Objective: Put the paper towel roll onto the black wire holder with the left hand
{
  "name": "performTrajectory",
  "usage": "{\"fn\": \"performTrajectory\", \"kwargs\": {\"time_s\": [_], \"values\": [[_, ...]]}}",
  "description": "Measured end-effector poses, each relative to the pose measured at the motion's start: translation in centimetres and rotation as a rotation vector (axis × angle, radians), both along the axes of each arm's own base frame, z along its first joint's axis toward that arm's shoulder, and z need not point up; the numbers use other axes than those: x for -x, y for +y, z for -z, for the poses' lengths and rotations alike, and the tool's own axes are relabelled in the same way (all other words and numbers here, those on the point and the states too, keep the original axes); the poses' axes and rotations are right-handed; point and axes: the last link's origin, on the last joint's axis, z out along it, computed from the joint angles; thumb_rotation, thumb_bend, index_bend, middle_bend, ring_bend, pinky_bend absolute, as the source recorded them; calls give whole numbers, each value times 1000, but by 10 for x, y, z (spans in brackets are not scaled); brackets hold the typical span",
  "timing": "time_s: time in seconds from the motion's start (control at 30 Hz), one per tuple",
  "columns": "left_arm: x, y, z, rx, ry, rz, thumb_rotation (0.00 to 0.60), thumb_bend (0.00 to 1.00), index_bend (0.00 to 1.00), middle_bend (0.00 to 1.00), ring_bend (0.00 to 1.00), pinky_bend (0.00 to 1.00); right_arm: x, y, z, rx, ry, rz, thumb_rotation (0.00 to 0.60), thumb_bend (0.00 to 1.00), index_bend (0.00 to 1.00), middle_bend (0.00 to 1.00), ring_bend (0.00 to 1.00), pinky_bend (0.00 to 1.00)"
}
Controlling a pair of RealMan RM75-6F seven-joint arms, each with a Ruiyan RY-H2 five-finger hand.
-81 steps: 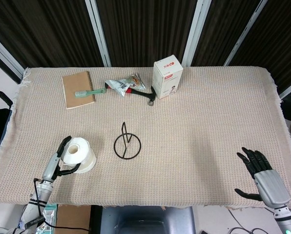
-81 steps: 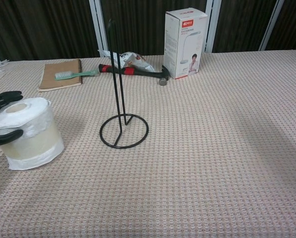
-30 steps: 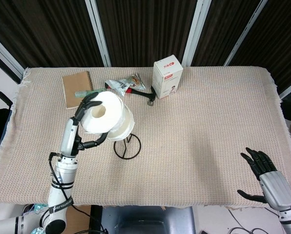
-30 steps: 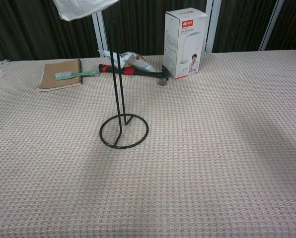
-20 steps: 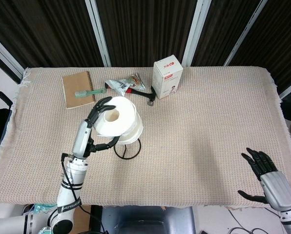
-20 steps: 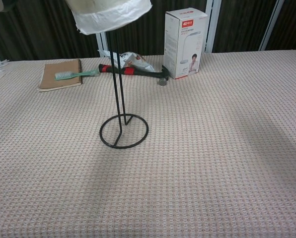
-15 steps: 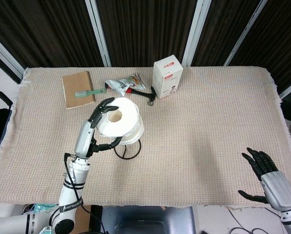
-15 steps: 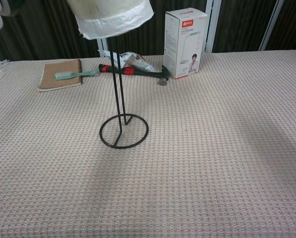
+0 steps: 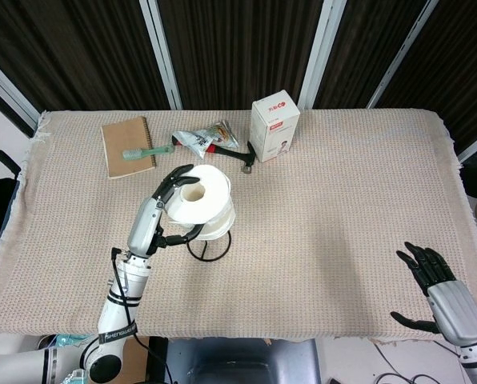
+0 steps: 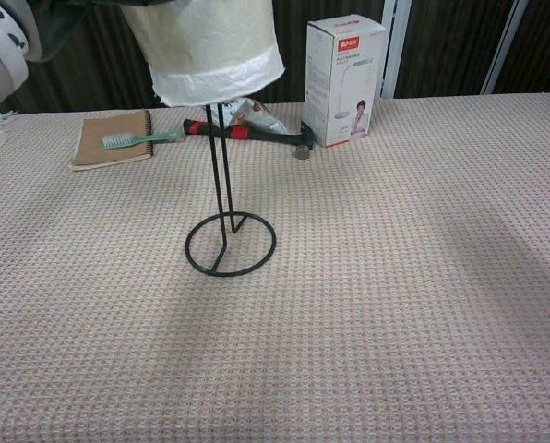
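paper towel roll (image 9: 200,202) lowered over black wire holder (image 10: 227,242) rod, left robot hand (image 9: 168,210) gripping

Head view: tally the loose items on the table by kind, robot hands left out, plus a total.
Paper towel roll: 1
Black wire holder: 1
Notebook: 1
Brush: 1
Hammer: 1
Snack packet: 1
White box: 1
Total: 7

You see a paper towel roll (image 9: 200,202) in soft matt paper, wrapped in thin glossy plastic film. The holder (image 10: 227,231) is thin black wire. Rough woven beige cloth covers the surface (image 10: 395,277).
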Motion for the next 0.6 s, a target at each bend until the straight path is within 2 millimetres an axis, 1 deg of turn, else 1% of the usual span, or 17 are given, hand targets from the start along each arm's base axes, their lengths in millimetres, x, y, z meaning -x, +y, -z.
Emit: {"fn": "performTrajectory", "kwargs": {"time_s": [0.03,0.07,0.13,0.17,0.2,0.23,0.27,0.3,0.33,0.47,0.6], "values": [[1,0,1,12,12,3,600,832,266,564,566,837,0,0,0,-1,0,1,600,0,0,0,0,0],[1,0,3,28,28,8,600,796,227,512,506,757,0,0,0,-1,0,1,600,0,0,0,0,0],[3,0,6,53,51,16,600,685,99,358,343,489,0,0,0,-1,1,1,600,0,0,0,0,0],[4,0,7,67,68,21,600,645,62,311,293,410,0,0,0,-1,1,1,600,0,0,0,0,0],[5,0,8,74,81,24,600,584,23,242,215,306,0,0,0,-1,0,2,600,0,0,0,0,0],[6,1,8,75,94,25,600,530,3,184,136,220,0,0,0,-2,0,2,600,0,0,0,0,0],[7,1,8,67,107,24,600,494,0,148,80,161,0,1,0,-2,-1,1,600,0,0,0,0,0],[8,2,7,55,115,23,600,465,0,118,33,114,0,1,-1,-2,-1,0,600,0,0,0,0,0],[8,3,6,39,122,21,600,448,0,96,9,89,0,1,-1,-1,0,-1,600,0,0,0,0,0],[10,4,3,-31,136,24,600,420,0,41,0,58,0,1,0,-5,1,1,600,0,0,0,0,0],[12,3,4,-29,162,27,600,403,0,2,0,43,0,1,0,-2,0,-1,600,0,0,0,0,0]]}}
